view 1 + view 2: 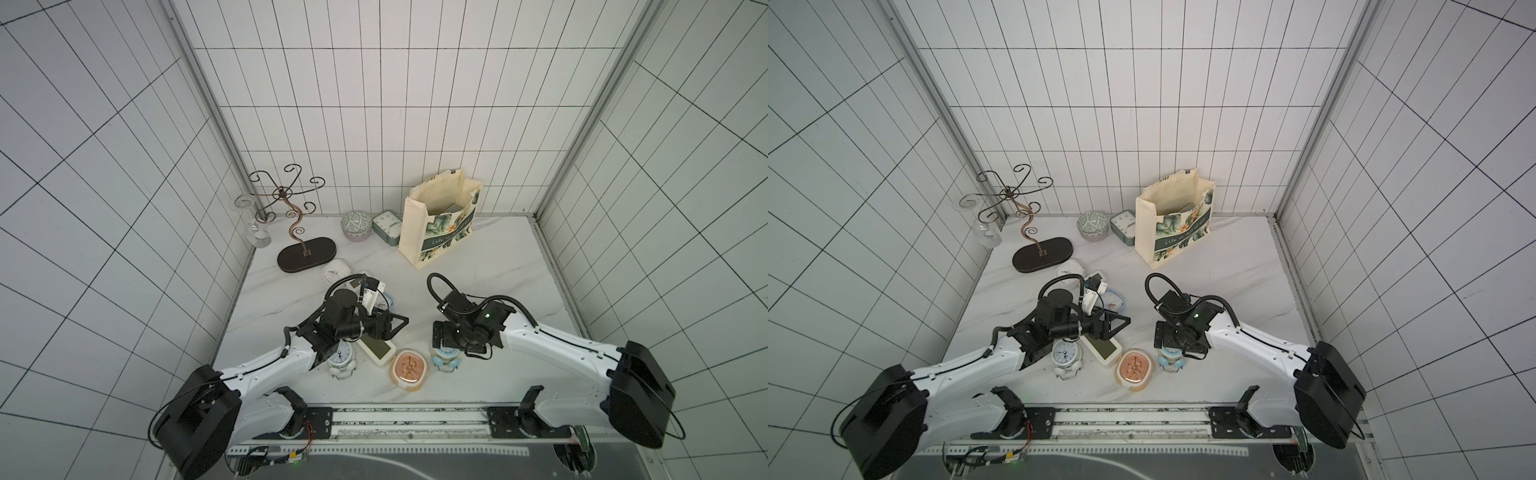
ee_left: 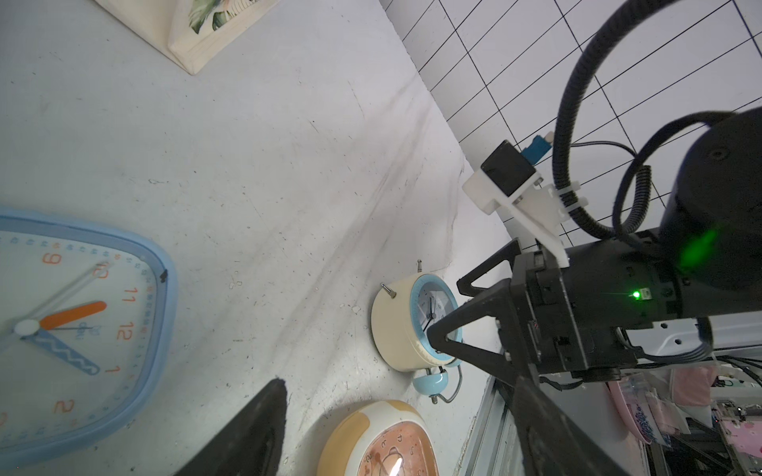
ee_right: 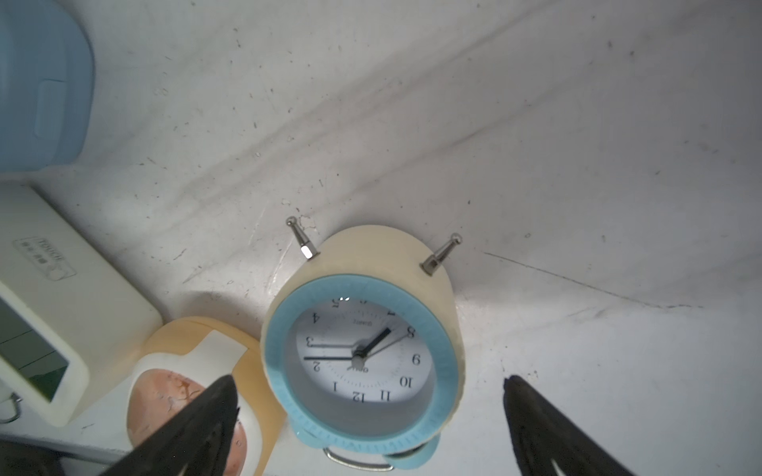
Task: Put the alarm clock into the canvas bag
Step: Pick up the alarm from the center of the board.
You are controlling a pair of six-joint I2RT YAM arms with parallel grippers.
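white marble table (image 1: 478, 291), tiled walls. top view: canvas bag (image 1: 432, 232) upright at the back; left gripper (image 1: 399, 323) spread, empty. right wrist: right gripper (image 3: 369, 387) wide apart, astride the alarm clock (image 3: 363, 350) near the front edge, not clamped.

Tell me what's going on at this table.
The right end effector hangs wide open over a cream-and-blue twin-bell alarm clock lying near the front of the table, not yet gripping it. The left end effector, also open and empty, hovers near a blue-rimmed square clock. The canvas bag stands open at the back, well away from the alarm clock.
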